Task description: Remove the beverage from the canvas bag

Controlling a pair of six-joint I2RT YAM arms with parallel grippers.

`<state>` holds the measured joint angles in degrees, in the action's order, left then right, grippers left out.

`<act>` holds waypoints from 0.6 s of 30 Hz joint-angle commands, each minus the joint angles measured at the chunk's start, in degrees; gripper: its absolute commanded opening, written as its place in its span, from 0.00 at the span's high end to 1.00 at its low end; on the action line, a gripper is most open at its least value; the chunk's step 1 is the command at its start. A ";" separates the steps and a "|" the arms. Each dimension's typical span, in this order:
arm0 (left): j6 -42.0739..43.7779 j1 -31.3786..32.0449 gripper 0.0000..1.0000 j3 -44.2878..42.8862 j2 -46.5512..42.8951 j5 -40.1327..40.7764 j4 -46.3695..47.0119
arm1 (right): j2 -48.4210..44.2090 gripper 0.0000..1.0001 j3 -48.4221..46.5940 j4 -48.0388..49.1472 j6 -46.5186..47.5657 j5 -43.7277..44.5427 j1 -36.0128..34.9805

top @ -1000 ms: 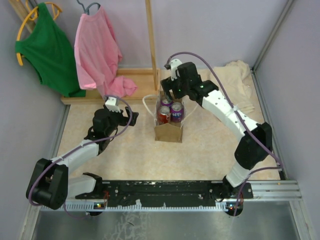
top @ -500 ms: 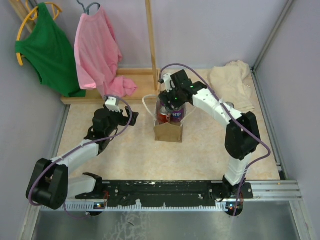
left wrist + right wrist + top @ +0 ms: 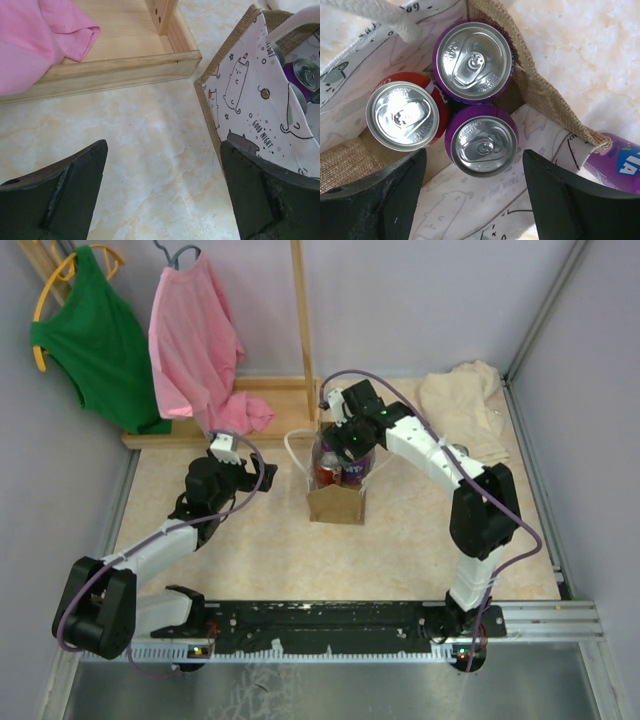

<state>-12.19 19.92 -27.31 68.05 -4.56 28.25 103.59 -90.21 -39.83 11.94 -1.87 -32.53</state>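
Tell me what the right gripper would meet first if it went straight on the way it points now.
Probably the round purple metal can nearest its open fingers, upright inside the tan canvas bag; depth is unclear.

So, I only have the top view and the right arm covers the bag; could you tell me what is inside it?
Observer: Three upright cans stand in the bag: a red can and two purple cans.
Operator: Thank you. Are the right jaws closed on one?
Observer: No, the right jaws are open and no can is gripped.
Operator: And the left jaws, please?
Observer: The left jaws are open and empty over the tabletop, next to the bag.
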 commanded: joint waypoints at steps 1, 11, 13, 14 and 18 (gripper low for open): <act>-0.07 0.56 0.00 -0.99 -0.31 -0.54 1.28 | 0.27 0.23 -5.19 -2.45 3.69 1.61 0.45; 0.21 0.56 0.00 -1.44 0.72 -1.30 1.55 | 3.66 0.24 -9.81 -7.11 11.35 -1.44 0.43; 0.19 0.56 0.00 -1.40 0.77 -1.33 1.63 | 4.55 0.24 -10.60 -8.55 12.22 -2.08 0.45; 0.20 0.56 0.00 -1.37 0.77 -1.24 1.70 | 4.90 0.24 -10.72 -9.01 12.53 -2.34 0.45; 0.15 0.56 0.00 -1.19 0.70 -1.35 1.81 | 6.24 0.26 -10.68 -9.88 13.39 -3.17 0.45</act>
<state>-12.16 20.16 -27.31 68.58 -4.95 28.34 108.71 -98.43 -47.05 22.79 -3.77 -32.45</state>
